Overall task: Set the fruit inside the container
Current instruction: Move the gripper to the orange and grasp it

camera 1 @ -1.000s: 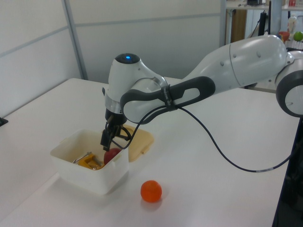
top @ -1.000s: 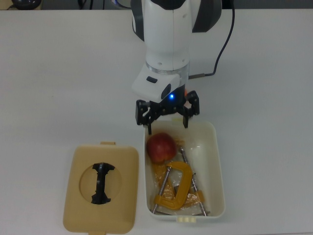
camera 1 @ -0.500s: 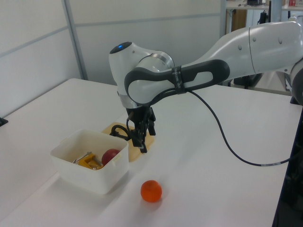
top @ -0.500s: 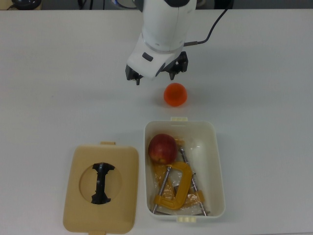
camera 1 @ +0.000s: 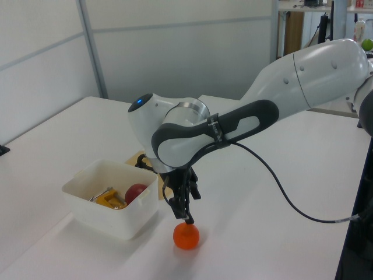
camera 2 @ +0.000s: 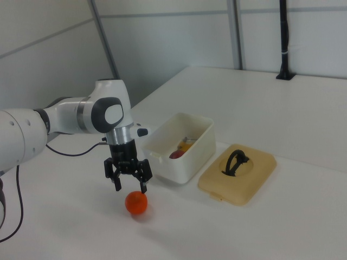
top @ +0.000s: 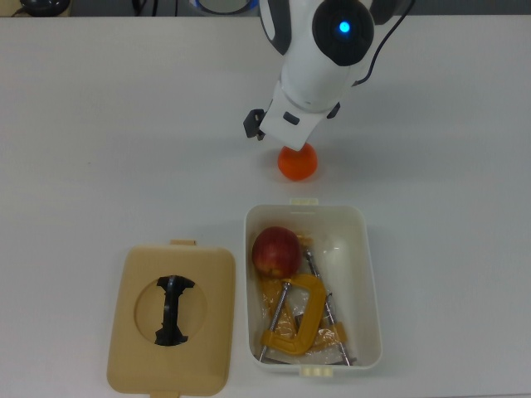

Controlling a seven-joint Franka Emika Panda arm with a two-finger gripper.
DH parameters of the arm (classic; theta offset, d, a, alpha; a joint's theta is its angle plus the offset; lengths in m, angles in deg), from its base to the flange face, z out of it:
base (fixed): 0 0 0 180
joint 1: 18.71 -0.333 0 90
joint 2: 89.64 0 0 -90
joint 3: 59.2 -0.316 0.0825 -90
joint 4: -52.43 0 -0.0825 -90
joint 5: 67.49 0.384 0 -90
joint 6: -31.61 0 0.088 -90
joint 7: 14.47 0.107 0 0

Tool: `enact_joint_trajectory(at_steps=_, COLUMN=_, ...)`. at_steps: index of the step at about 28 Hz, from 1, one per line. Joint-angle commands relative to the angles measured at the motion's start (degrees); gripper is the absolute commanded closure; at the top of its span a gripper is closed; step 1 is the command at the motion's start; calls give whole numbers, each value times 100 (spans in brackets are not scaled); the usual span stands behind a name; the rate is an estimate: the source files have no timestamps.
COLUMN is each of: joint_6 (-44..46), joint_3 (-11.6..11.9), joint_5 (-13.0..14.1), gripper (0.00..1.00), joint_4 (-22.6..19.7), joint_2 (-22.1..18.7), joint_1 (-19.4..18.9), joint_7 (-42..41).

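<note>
Two fruits are showing. I am seeing the apple [top: 275, 251] lying inside the tub [top: 369, 282], in the corner nearest the orange [top: 297, 162], just beside a yellow clamp [top: 292, 319] that is also sitting in the tub. I am holding the gripper [camera 2: 129, 188] directly above the orange, jaws spread open around nothing, fingertips [camera 1: 189, 220] just over its top. The orange is resting on the table [top: 99, 124] outside the tub, near the tab on the tub's short end. A tan lid [top: 172, 319] with a black handle is lying flat alongside the tub's long wall.
</note>
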Motion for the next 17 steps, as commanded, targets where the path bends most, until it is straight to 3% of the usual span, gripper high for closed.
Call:
enact_joint_trajectory(at_steps=1, joint_6=-166, joint_3=4, joint_5=-95, gripper=0, joint_4=-111, joint_2=42, joint_1=-92, joint_7=41)
enact_joint_trajectory(at_steps=12, joint_6=-659, joint_3=-13, joint_5=-112, gripper=0, joint_4=-164, joint_2=411, joint_1=-224, joint_7=76)
enact_joint_trajectory(at_steps=17, joint_6=-694, joint_3=-22, joint_5=-296, gripper=0, joint_4=-217, joint_2=490, joint_1=-285, joint_7=76)
